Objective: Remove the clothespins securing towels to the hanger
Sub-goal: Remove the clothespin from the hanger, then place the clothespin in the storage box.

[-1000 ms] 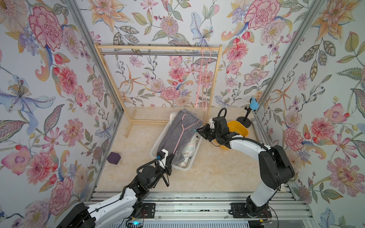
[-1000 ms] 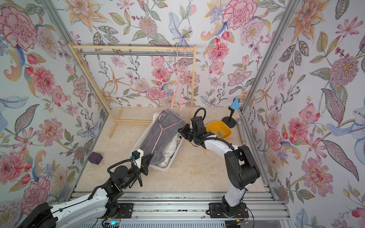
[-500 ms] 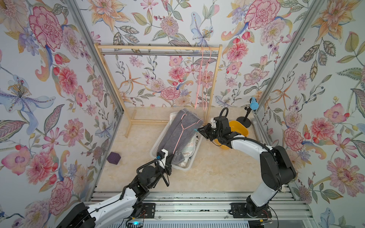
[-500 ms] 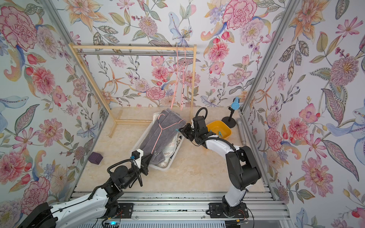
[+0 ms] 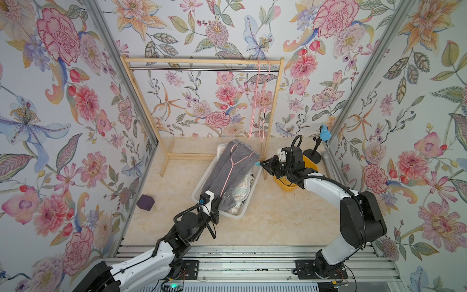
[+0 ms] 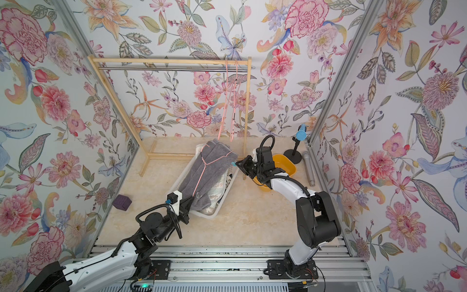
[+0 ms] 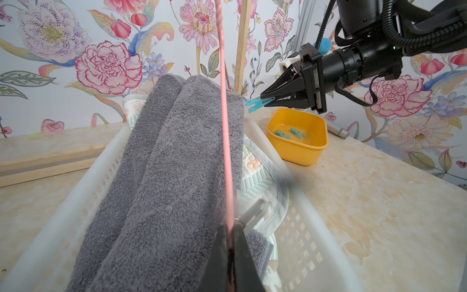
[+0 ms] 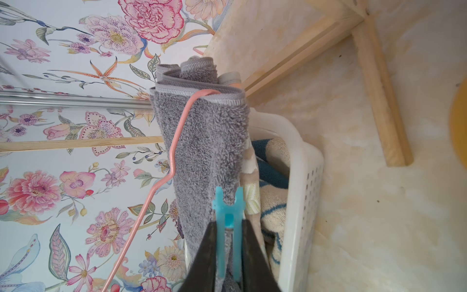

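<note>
Starting off to the left of the white basket (image 7: 96, 172), there's a purple block (image 5: 145, 202) on the floor, well apart from it. Now to the basket's near end: the left gripper (image 7: 231, 252) is pinched right down on the pink hanger (image 7: 225, 126), its jaws closed on the thin wire stem with no gap showing. That stem runs up the middle of the grey towel (image 7: 177, 164), which lies lengthwise over the basket and on top of a striped towel (image 7: 257, 177). A blue-and-white towel (image 8: 270, 172) peeks out underneath, against the basket's right wall.

On to the basket's far right corner, and here's the action! A teal clothespin (image 8: 228, 215) is in the air just right of the grey towel's corner, its prongs spread apart but clear of the terry edge. The right gripper (image 7: 264, 99) has it squeezed by the tail, jaws nearly together with only the clip between them.

Just right of the basket stands a yellow bowl (image 7: 298, 151), and two loose clothespins (image 7: 282, 134) lie on its floor.
</note>
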Motion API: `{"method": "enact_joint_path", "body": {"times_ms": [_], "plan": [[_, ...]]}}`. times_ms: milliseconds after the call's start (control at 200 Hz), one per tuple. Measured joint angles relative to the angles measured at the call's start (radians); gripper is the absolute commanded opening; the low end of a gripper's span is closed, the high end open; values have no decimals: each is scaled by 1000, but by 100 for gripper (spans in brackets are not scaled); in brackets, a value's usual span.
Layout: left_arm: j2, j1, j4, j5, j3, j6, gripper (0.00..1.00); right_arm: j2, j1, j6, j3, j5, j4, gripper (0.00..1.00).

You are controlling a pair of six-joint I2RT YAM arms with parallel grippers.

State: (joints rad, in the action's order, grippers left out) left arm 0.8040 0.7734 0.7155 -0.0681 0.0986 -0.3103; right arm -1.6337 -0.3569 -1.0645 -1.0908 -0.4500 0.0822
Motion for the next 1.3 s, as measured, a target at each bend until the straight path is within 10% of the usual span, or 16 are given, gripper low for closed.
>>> {"method": "enact_joint_path", "body": {"times_ms": [861, 1301], "plan": [[30, 0, -15, -15, 12, 15, 0, 152, 238, 359, -3, 261, -304, 5], [32, 0, -12, -15, 12, 15, 0, -32, 269, 486, -82, 434, -325, 6]]}}
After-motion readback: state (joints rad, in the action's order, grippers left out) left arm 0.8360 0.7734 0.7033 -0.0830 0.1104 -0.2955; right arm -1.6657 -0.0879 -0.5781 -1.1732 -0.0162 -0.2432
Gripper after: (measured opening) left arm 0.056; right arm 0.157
